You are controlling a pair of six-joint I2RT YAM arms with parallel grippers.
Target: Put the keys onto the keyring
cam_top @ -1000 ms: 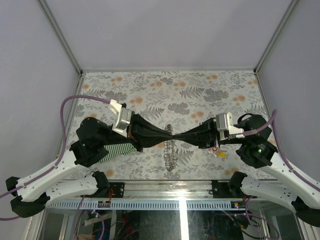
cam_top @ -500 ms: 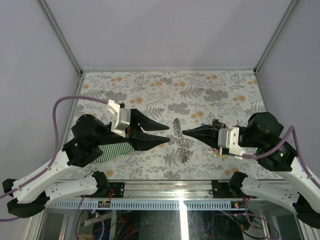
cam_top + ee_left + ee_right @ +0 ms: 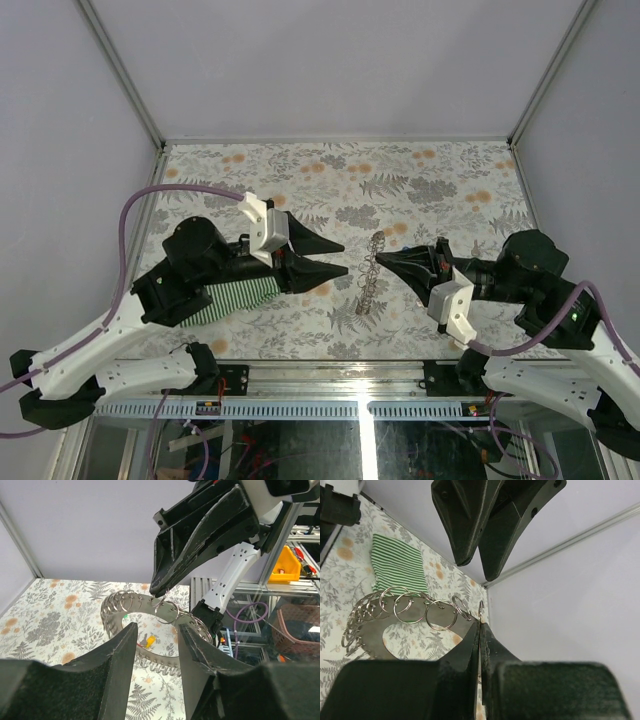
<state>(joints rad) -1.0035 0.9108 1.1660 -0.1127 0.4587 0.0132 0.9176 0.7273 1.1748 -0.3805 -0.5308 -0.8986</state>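
One keyring (image 3: 367,285) in the closed right end effector (image 3: 379,258)

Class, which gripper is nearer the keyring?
Right. The right gripper is shut on one end of the keyring, touching it. The left gripper is open on the keyring's other side, not touching it.

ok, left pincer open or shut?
Open. In the left wrist view the left pincer has its fingers apart with nothing gripped; the keyring hangs beyond them from the right pincer.
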